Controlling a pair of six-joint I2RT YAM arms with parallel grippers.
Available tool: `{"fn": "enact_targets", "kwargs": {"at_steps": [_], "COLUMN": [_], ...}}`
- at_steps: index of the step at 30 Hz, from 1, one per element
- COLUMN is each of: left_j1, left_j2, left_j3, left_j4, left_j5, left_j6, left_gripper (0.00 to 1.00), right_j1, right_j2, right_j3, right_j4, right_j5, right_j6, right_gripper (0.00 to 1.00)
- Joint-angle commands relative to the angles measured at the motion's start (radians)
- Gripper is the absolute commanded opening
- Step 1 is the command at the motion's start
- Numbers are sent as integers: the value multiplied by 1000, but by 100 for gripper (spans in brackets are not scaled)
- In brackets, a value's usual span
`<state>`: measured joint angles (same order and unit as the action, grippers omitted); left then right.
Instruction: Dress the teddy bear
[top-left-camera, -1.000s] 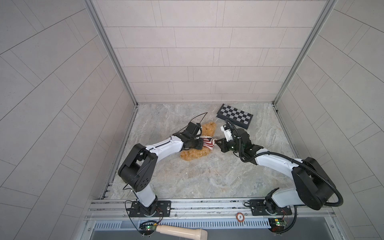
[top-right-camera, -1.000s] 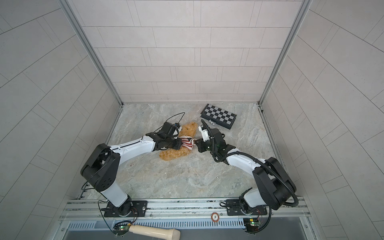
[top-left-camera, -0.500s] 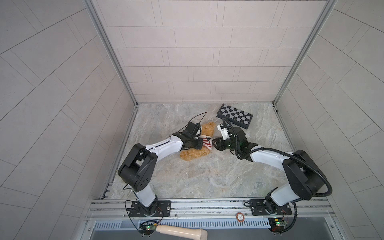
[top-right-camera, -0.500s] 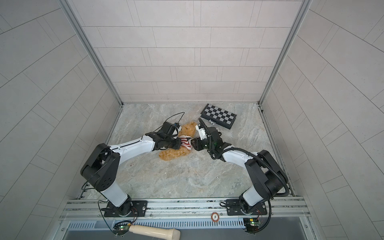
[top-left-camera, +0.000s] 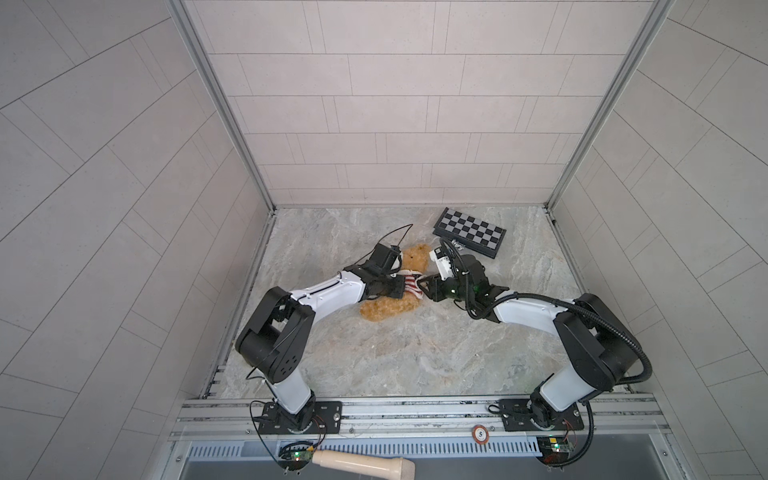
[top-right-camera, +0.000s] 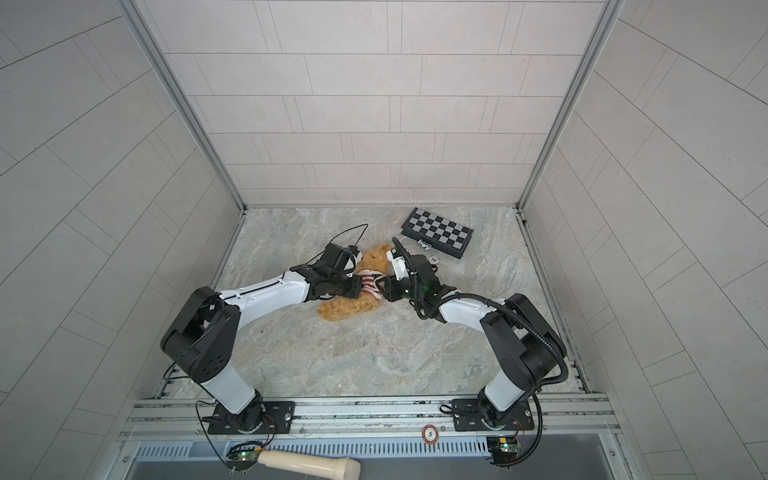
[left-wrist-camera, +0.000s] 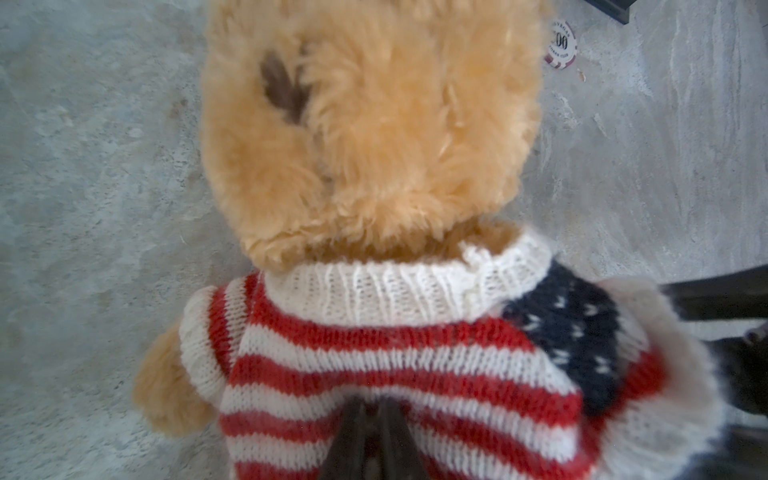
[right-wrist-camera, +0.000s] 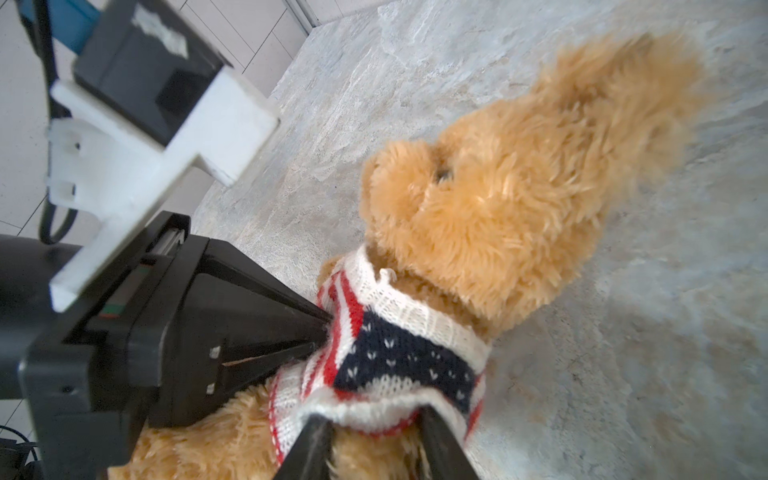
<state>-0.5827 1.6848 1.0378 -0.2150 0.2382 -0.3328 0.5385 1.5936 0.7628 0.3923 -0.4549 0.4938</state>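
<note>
The teddy bear (top-left-camera: 390, 308) lies on the marbled bench (top-left-camera: 395, 357), a little left of middle and nearer the far edge than the near one. Its head points to the far edge and its legs to the near left. It wears a red-and-white striped sweater (left-wrist-camera: 395, 365) with a navy starred patch. The white collar sits round its neck, and in the left wrist view a tan paw pokes from one cuff.

The left gripper (left-wrist-camera: 371, 405) has its jaws pressed together, pinching a fold of the striped knit on the bear's front. The right gripper (right-wrist-camera: 372, 417) comes in from the opposite side with its jaws spread, tips at the sweater's white edge below the navy patch. Whether they catch the knit I cannot tell.

In both top views the two wrists crowd over the bear. The left one covers the flank toward the bench's left edge and the right one hides the space beside its head, so only the head, a strip of sweater and the legs show.

A chessboard (top-left-camera: 469, 232) lies flat by the far edge, right of middle, apart from the bear. A poker chip (top-right-camera: 433, 259) rests on the bench between the two.

Since a second ago, the right gripper has edged in from just off the bear's side to the sweater. The bear, left gripper and chessboard sit where they were.
</note>
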Motion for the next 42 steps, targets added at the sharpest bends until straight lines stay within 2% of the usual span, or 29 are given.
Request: {"fn": "enact_targets", "kwargs": {"at_steps": [1, 7, 11, 16, 19, 23, 26, 29, 35, 40, 42], "left_j1": [3, 2, 2, -72, -121, -170, -173, -173, -144, -145, -144], "left_j2": [14, 1, -62, -254, -313, -337, -307, -300, -278, -255, -231], "left_j3": [-25, -37, -74, -188, -213, -226, -222, -233, -269, -268, -244], "left_j4": [-27, -21, 13, 179, 224, 246, 259, 264, 343, 363, 358], "left_j5": [-1, 0, -6, 75, 137, 93, 36, -72, -16, -21, -32], "left_j6": [3, 7, 29, 75, 66, 67, 42, 6, -70, -76, -74], "left_gripper": [13, 12, 14, 43, 52, 60, 60, 60, 51, 51, 47], "right_j1": [3, -9, -16, 2, 22, 41, 63, 71, 72, 76, 78], "right_j2": [0, -42, -89, -131, -139, -146, -159, -185, -219, -219, -212], "right_j3": [12, -3, -1, -11, -22, -37, -39, -52, -66, -75, -81], "right_j4": [-13, -42, -65, 10, 54, 114, 107, 102, 76, 99, 124], "right_j5": [43, 64, 48, -3, -10, 5, 44, 73, 100, 102, 95], "right_j6": [-9, -13, -4, 73, 126, 188, 193, 198, 195, 218, 241], "right_gripper": [26, 1, 0, 0, 0, 0, 0, 0, 0, 0, 0]}}
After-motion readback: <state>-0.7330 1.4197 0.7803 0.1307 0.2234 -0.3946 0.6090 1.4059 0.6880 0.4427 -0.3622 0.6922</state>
